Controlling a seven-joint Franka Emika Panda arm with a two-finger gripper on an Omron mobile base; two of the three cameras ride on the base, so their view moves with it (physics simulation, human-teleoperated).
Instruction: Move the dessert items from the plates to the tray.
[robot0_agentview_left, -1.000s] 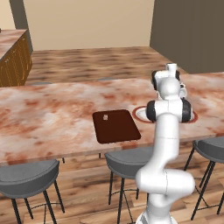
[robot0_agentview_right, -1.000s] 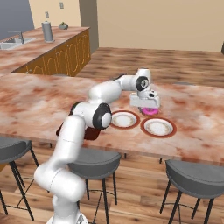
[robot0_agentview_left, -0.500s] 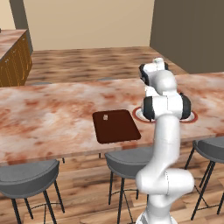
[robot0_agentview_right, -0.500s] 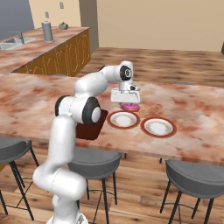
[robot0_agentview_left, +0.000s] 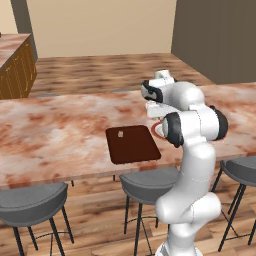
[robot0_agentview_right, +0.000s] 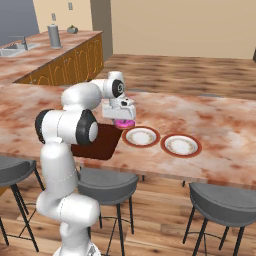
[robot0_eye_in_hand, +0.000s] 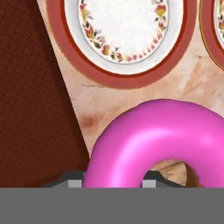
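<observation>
**Donut in transit toward the tray**

Marbled pink countertop (robot0_agentview_right: 220, 130) runs across the kitchen, stools below it. Since a second ago the arm has swung from over the far plate toward the tray side, taking the pink-frosted donut (robot0_agentview_right: 124, 123) with it; both white plates with reddish-brown rims, the near plate (robot0_agentview_right: 141, 136) and the far plate (robot0_agentview_right: 181, 145), now lie bare. The gripper (robot0_agentview_right: 122, 119) has its jaws clamped on the donut, which hangs above the counter just at 9 o'clock of the near plate, at the edge of the dark brown tray (robot0_agentview_left: 132, 145). From the hand camera the donut (robot0_eye_in_hand: 162, 140) hangs over the marble strip between tray (robot0_eye_in_hand: 35, 109) and plate (robot0_eye_in_hand: 124, 39). A tiny tan lump (robot0_agentview_left: 120, 134) already rests near the tray's 12 o'clock edge. Judging by this, only carrying on over the tray and releasing remains.
</observation>
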